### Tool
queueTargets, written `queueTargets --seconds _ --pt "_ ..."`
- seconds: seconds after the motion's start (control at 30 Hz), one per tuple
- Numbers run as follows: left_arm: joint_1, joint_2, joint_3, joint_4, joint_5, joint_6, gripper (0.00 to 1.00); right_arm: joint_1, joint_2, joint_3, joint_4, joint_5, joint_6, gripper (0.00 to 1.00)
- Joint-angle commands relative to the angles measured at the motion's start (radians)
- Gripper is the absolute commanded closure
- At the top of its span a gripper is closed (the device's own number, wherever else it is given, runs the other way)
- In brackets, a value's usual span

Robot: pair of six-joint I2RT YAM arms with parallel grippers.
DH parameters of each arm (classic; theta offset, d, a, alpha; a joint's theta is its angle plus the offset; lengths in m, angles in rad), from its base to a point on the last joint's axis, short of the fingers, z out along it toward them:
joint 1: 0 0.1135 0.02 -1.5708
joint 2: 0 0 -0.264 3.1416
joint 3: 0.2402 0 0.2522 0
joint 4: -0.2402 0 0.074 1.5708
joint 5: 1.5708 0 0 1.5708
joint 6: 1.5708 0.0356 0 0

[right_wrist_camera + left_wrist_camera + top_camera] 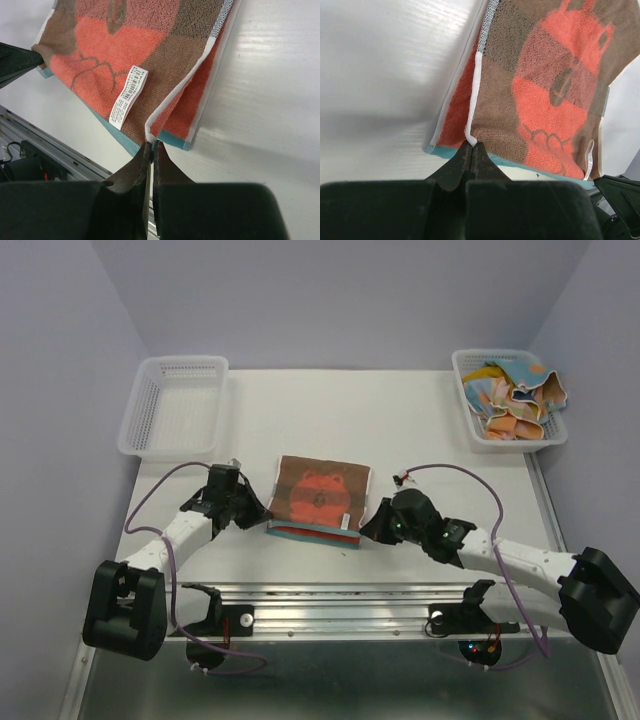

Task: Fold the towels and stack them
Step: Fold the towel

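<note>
A brown and orange towel [320,492] with a bear figure lies folded at the table's near middle, on top of a teal-edged towel layer [305,535]. My left gripper [262,512] is shut on the white-hemmed near left corner of the brown towel [545,90]. My right gripper [366,527] is shut on its near right corner [150,131]; a white label [129,95] hangs on that towel. Several crumpled towels [515,400] in orange, blue and pale patterns fill the right basket.
An empty white mesh basket [172,410] stands at the back left. A white mesh basket [470,425] holding the loose towels stands at the back right. A metal rail [340,600] runs along the near edge between the arm bases.
</note>
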Motion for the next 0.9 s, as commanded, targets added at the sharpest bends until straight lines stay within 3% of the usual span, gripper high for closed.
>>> queueTargets --seconds 0.0,0.2,0.33,0.37,0.4,0.43,0.47,0.5,0.53,0.6,0.63,0.87 --pt "-0.001 0.005 0.036 -0.062 -0.082 0.024 0.99 0.022 -0.009 -0.053 0.006 0.001 0.017 0.95" --pt "-0.011 0.034 0.037 -0.068 -0.062 0.028 0.98 0.036 0.05 -0.084 0.069 -0.045 0.031 0.94" --pt "-0.018 0.018 0.043 -0.084 -0.082 0.026 0.92 0.045 0.077 -0.093 0.074 -0.078 0.027 0.82" --pt "-0.018 0.014 0.045 -0.088 -0.088 0.026 0.8 0.043 0.08 -0.095 0.074 -0.086 0.027 0.79" --pt "-0.019 0.007 0.049 -0.094 -0.096 0.024 0.74 0.045 0.082 -0.096 0.084 -0.106 0.024 0.77" --pt "-0.021 0.005 0.051 -0.096 -0.098 0.024 0.59 0.045 0.082 -0.101 0.089 -0.118 0.016 0.7" --pt "-0.022 0.001 0.055 -0.102 -0.098 0.026 0.5 0.045 0.081 -0.101 0.09 -0.128 0.011 0.64" --pt "-0.022 -0.004 0.059 -0.102 -0.098 0.027 0.42 0.045 0.079 -0.1 0.087 -0.128 0.008 0.47" --pt "-0.022 -0.013 0.069 -0.105 -0.104 0.023 0.3 0.045 0.074 -0.092 0.08 -0.125 -0.002 0.38" --pt "-0.025 -0.022 0.081 -0.099 -0.113 0.024 0.21 0.045 0.064 -0.071 0.046 -0.077 -0.006 0.27" --pt "-0.028 -0.025 0.089 -0.096 -0.121 0.021 0.11 0.045 0.061 -0.048 0.011 -0.066 -0.006 0.25" --pt "-0.047 0.083 0.212 0.011 -0.136 0.066 0.07 0.042 0.074 0.094 -0.077 0.185 -0.042 0.04"
